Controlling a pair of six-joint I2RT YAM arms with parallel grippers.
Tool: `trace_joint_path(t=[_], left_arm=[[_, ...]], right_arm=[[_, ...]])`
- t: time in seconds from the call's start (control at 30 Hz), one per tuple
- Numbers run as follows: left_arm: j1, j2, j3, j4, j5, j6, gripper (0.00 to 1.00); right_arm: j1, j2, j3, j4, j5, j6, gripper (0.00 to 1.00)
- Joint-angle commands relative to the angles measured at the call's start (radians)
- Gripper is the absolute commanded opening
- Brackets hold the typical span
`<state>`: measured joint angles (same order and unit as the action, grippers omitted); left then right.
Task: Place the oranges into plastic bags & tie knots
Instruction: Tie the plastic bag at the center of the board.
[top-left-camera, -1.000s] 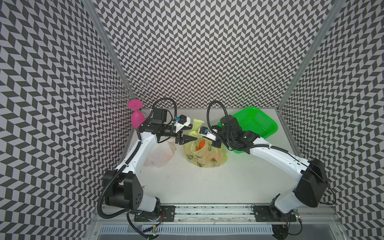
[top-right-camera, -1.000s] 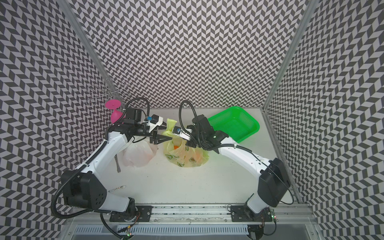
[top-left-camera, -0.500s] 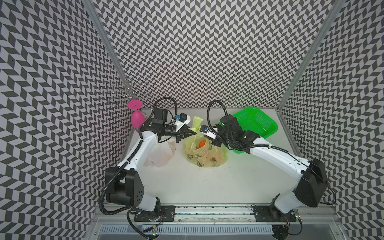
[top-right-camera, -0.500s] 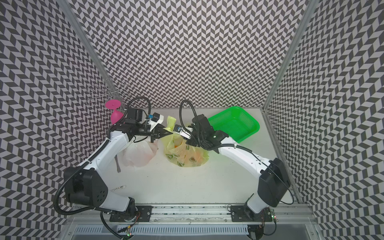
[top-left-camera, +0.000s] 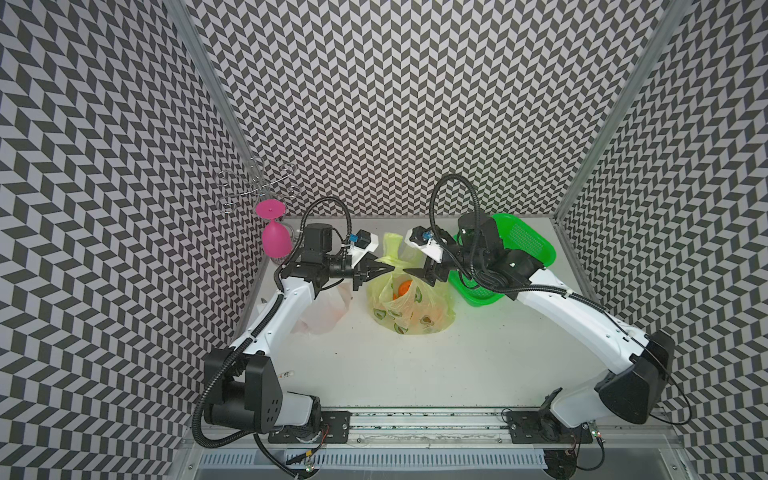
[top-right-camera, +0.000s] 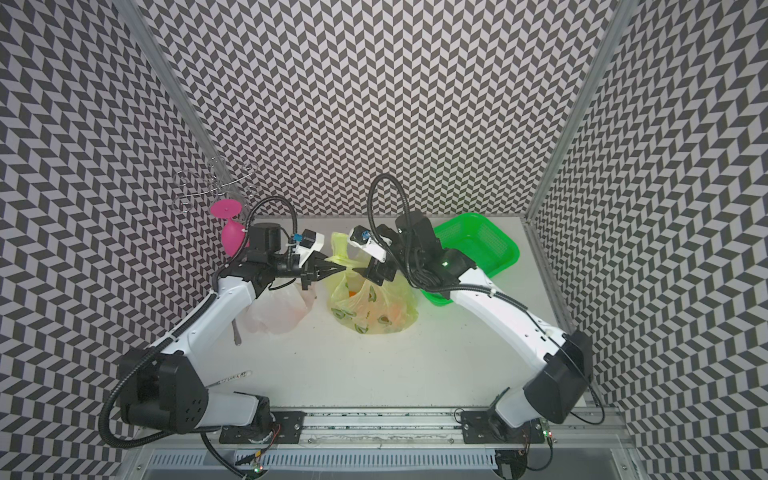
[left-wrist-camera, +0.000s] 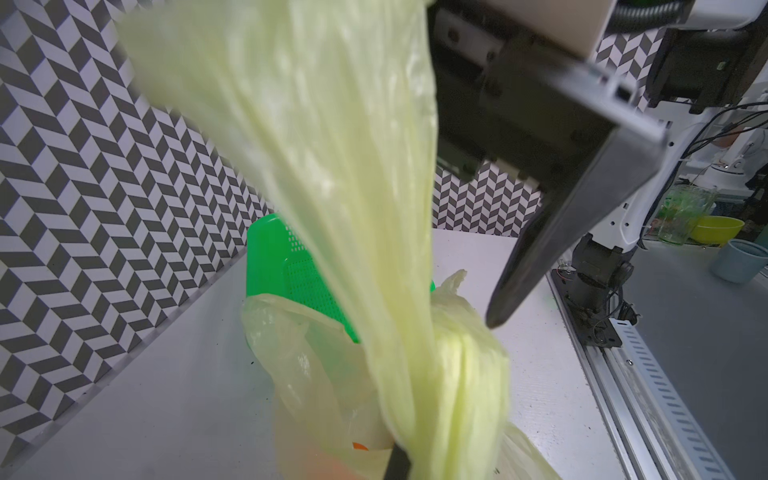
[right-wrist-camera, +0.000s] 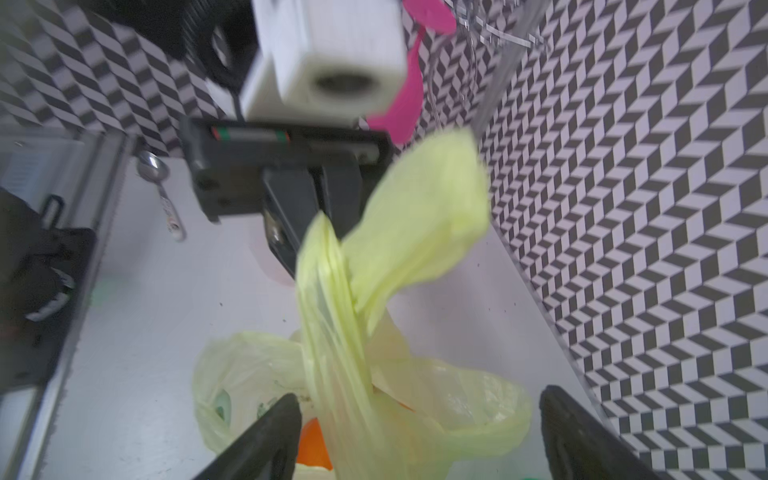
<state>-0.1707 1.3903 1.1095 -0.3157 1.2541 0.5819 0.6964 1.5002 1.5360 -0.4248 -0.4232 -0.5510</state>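
Note:
The yellow-green avocado-print plastic bag (top-left-camera: 411, 309) (top-right-camera: 376, 309) stands mid-table with oranges (top-left-camera: 404, 286) (right-wrist-camera: 311, 440) showing through its mouth. Its handle strips (left-wrist-camera: 353, 166) (right-wrist-camera: 332, 316) rise bunched and twisted above the mouth; I cannot tell whether this is a knot. My left gripper (top-left-camera: 384, 269) (top-right-camera: 338, 270) (left-wrist-camera: 419, 461) is shut on a strip. Just right of it, my right gripper (top-left-camera: 419, 275) (top-right-camera: 365, 272) (right-wrist-camera: 419, 397) stands open, with its fingers (right-wrist-camera: 266, 440) either side of the strip and not touching it. The white plastic bag (top-left-camera: 324, 311) (top-right-camera: 278, 311) lies under my left arm.
A green mesh basket (top-left-camera: 528, 249) (top-right-camera: 486, 245) (left-wrist-camera: 291, 266) sits at the back right, under my right forearm. A pink glass (top-left-camera: 275, 241) (top-right-camera: 230, 241) hangs from a wire rack (top-left-camera: 257, 191) at the back left. A spoon (top-right-camera: 237, 332) (right-wrist-camera: 160, 183) lies near the left wall.
My left gripper has shut on the yellow-green handle strip. My right gripper has opened and let the strip go. The bag has stayed in place.

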Motion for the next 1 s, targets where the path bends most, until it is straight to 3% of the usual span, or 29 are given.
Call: trace_joint_path(t=[0.0,0.13,0.23,0.57,0.73,0.97], left_arm=[[-0.01,-0.028,-0.015,0.021,0.014,0.052,0.0],[-0.02,-0.042,-0.026,0.019,0.007,0.075,0.0],[-0.021,-0.045,-0.028,0.018,0.004,0.075,0.0],[-0.018,-0.047,-0.024,0.007,-0.016,0.074,0.0],[-0.013,-0.035,-0.026,0.045,-0.016,0.016,0.0],[-0.013,-0.013,-0.024,0.11,-0.009,-0.068,0.07]], right_arm=[[-0.017,0.022,0.104,-0.023,-0.248,0.081,0.91],[-0.018,0.116,0.221,-0.023,-0.295,0.157,0.89],[-0.018,0.173,0.274,-0.032,-0.338,0.186,0.82],[-0.025,0.175,0.228,-0.032,-0.361,0.181,0.33],[-0.043,0.125,0.17,-0.02,-0.354,0.163,0.08],[-0.049,0.08,0.103,-0.037,-0.408,0.119,0.04]])
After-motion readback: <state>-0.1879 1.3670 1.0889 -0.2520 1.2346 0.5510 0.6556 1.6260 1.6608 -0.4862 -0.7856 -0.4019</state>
